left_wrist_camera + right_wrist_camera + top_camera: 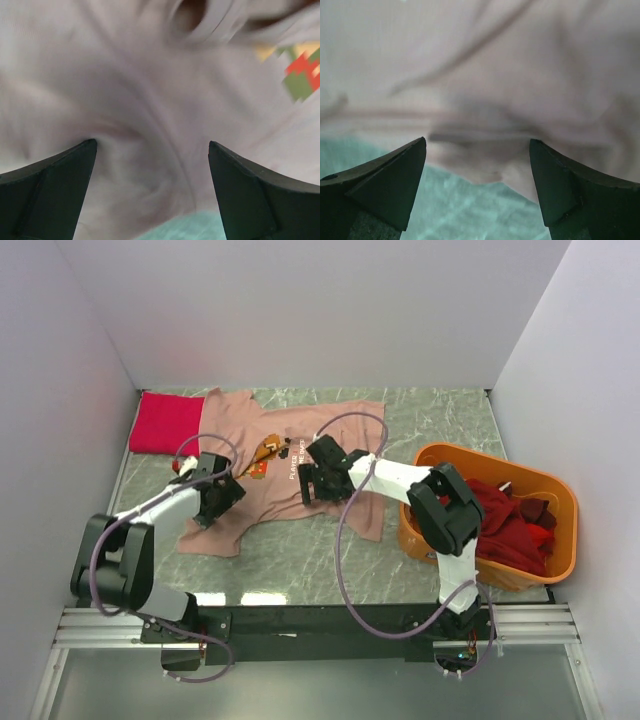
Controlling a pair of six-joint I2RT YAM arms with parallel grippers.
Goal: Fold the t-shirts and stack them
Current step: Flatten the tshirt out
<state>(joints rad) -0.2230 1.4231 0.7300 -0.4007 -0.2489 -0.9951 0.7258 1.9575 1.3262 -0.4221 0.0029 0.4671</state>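
A dusty-pink t-shirt (290, 440) with an orange-brown print lies spread, a little rumpled, on the marbled table. My left gripper (218, 492) hovers low over its left side, near a sleeve. In the left wrist view the gripper (152, 145) is open over wrinkled pink cloth (150, 90), with nothing between the fingers. My right gripper (318, 483) stands over the shirt's near hem. The right wrist view shows that gripper (477, 142) open astride the hem edge (485, 150). A crimson-pink t-shirt (165, 422) lies folded at the back left. Dark red t-shirts (505, 525) fill the tub.
An orange plastic tub (562, 492) sits at the right edge of the table, close to the right arm's elbow. White walls close in the back and both sides. Bare marbled tabletop (300, 560) shows between the shirt and the arm bases.
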